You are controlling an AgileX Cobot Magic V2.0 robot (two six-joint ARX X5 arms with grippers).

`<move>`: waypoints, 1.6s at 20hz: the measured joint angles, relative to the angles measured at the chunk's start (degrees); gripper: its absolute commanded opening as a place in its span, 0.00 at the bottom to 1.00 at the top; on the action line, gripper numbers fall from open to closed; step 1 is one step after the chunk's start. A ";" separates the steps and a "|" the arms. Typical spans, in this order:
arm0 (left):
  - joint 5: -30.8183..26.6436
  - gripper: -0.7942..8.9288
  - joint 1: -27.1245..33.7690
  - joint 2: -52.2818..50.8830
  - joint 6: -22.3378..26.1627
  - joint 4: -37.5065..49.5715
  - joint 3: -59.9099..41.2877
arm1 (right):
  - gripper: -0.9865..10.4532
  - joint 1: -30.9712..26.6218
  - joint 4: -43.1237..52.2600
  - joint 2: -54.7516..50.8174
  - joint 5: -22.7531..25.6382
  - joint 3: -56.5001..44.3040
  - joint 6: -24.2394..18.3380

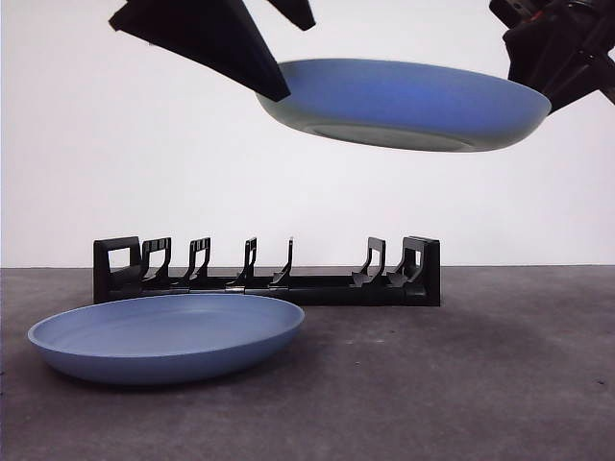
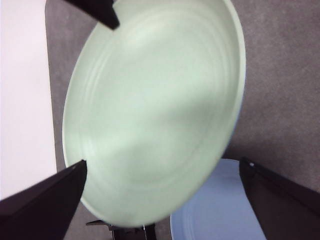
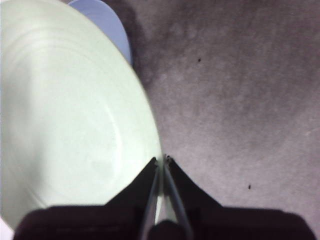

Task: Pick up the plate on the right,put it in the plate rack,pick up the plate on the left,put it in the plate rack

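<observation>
Your right gripper [image 3: 163,160] pinches the raised plate's [image 1: 404,101] rim in the air for a handover, while your left gripper [image 2: 160,167] gapes beside it.

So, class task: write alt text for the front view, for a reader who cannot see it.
A blue plate is held in the air above a black plate rack, the right claw clamped on its rim and the left claw open at the opposite edge. A second blue plate lies flat on the grey table before the rack.
</observation>
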 measured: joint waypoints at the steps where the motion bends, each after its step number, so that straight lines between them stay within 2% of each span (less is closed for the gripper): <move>1: 0.00 0.49 -0.09 0.04 0.28 -0.04 0.00 | 0.07 0.31 0.02 0.00 0.00 0.00 0.13; 4: 0.00 0.35 -0.20 0.20 0.48 -0.15 0.00 | 0.07 0.92 0.02 0.00 0.02 0.00 0.24; 6: -0.02 0.29 -0.35 0.22 0.48 -0.59 0.00 | 0.07 0.98 0.11 0.00 0.04 0.00 0.42; 11: 0.31 0.20 -1.07 0.22 0.48 -2.47 0.00 | 0.07 0.96 0.17 0.00 0.04 0.00 0.98; 14: 1.03 0.18 -1.62 0.22 0.48 -3.93 0.00 | 0.07 0.96 0.22 0.00 0.07 0.00 1.03; 17: 1.25 0.07 -2.27 0.22 0.48 -5.14 0.00 | 0.07 0.96 0.24 0.00 0.04 0.00 1.03; 27: 2.34 0.07 -2.80 0.61 1.38 -7.08 0.00 | 0.08 1.11 0.83 0.00 0.50 0.26 1.09; 32: 2.34 0.07 -2.80 0.61 1.11 -7.08 0.00 | 0.12 1.11 1.97 0.00 -0.13 0.28 1.16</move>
